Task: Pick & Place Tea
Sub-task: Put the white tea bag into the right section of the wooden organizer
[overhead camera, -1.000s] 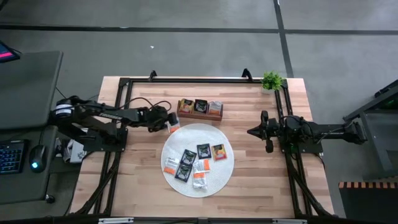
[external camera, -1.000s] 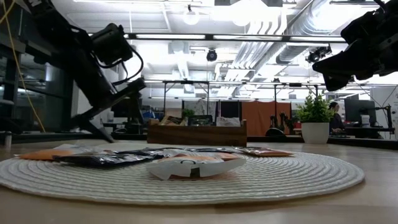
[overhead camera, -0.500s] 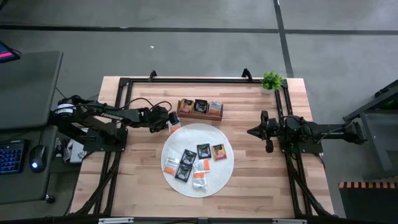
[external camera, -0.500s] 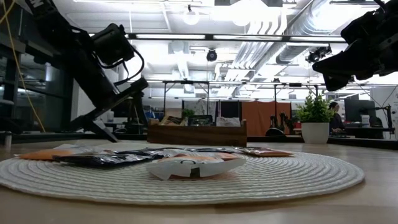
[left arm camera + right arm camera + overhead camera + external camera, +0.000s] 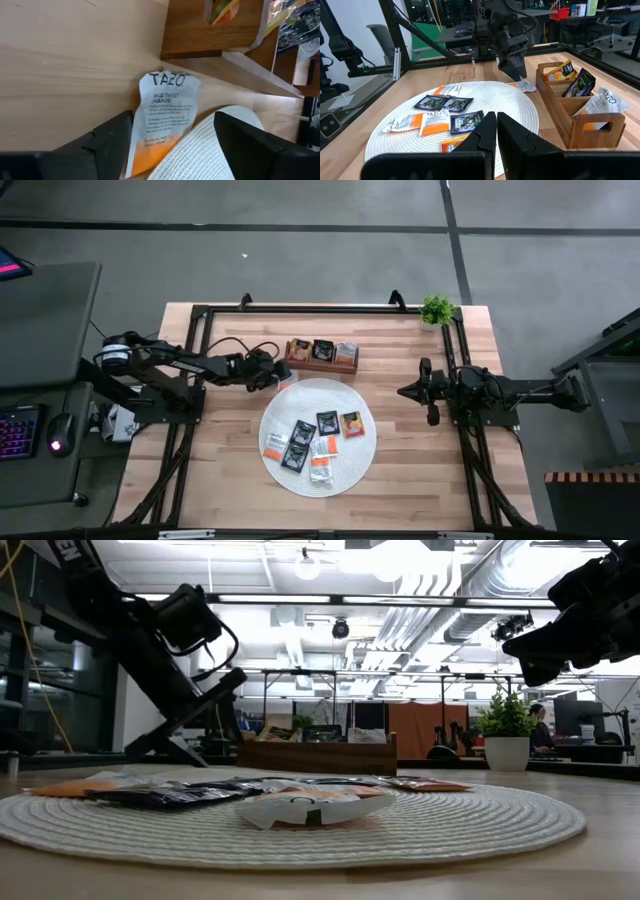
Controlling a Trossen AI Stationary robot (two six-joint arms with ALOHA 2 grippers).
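1. The white-and-orange sachet [image 5: 162, 120] lies flat on the bare table, just beside the wooden tray [image 5: 321, 353]'s near corner, its orange end touching or tucked under the round mat [image 5: 345, 465]'s rim.
2. The left gripper [image 5: 172, 145] straddles it, fingers [image 5: 112, 142] apart on either side and holding nothing; the sachet's long axis runs straight ahead between them.
3. Other sachets [image 5: 310, 441] sit on the mat, well apart from the tray.
4. The right gripper [image 5: 496, 131], fingers together and empty, waits beyond the mat, farther from the tray.
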